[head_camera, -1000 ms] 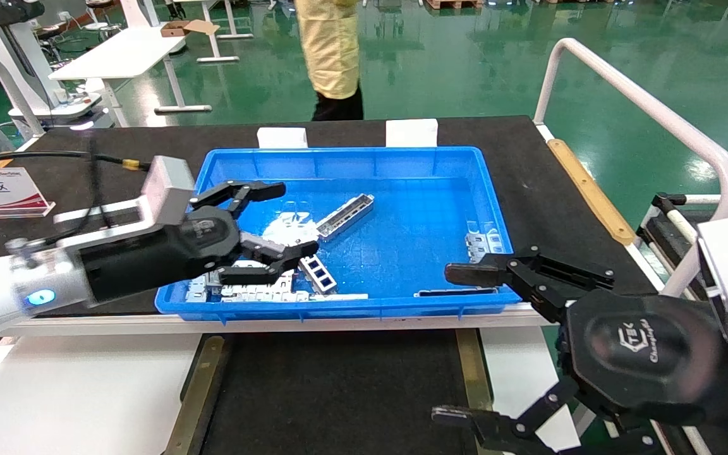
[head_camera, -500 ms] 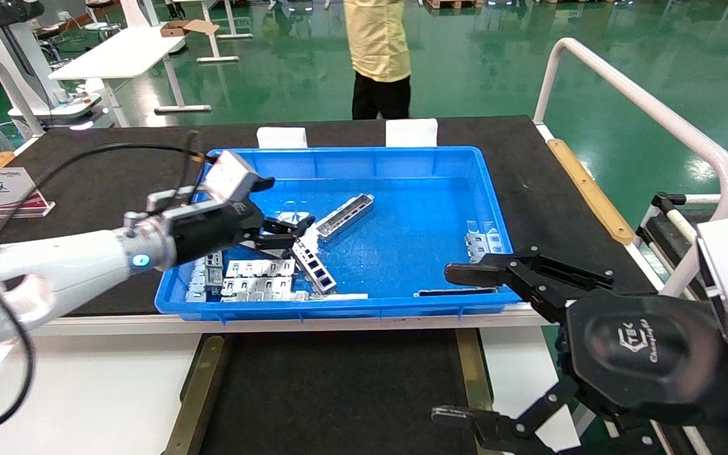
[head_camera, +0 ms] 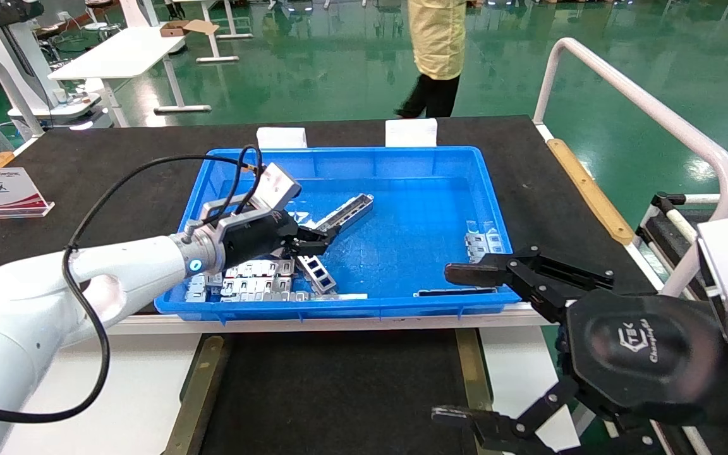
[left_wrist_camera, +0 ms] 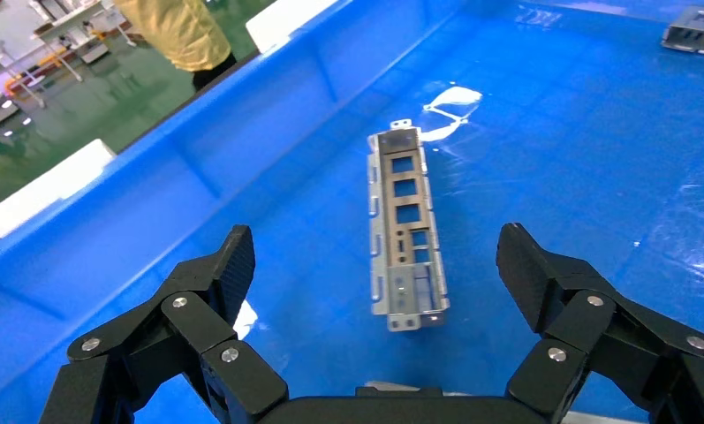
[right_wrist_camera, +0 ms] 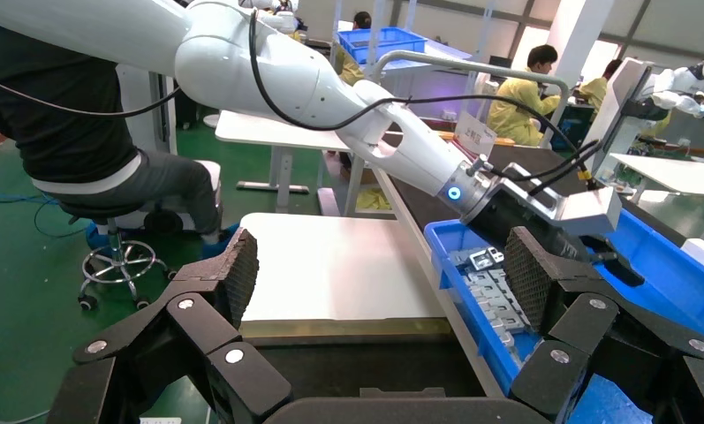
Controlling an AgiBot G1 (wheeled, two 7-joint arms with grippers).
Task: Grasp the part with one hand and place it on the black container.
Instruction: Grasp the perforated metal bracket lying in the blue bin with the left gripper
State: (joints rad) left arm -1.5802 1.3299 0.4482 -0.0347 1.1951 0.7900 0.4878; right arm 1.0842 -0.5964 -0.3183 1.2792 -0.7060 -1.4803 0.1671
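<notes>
The reach for the part is in hand; nothing has been gripped yet. The left hand (head_camera: pixel 321 238) is held over the blue bin (head_camera: pixel 402 158) with its fingers (left_wrist_camera: pixel 230 265) spread wide, and the part (left_wrist_camera: pixel 404 225), a long silver channel bar with cutouts along its floor, is seen in the left wrist view lying flat on the bin floor straight ahead of the hand, its near end roughly centred in the gap between the fingers but not touched by them.

For the next move, it is judged that the hand must be brought forward and down until the fingers straddle the bar's side walls, then pressed together across its narrow width.

Beside and behind the hand, flat ladder-like brackets (head_camera: pixel 256 278) are piled in the bin; a few more metal pieces (head_camera: pixel 484 243) lie at the bin's far side, well apart from the hand.

The black container (head_camera: pixel 339 392), edged by tan strips, is seen below the bin with nothing on it. The right hand (head_camera: pixel 459 341) is parked near it, fingers spread, holding nothing.
</notes>
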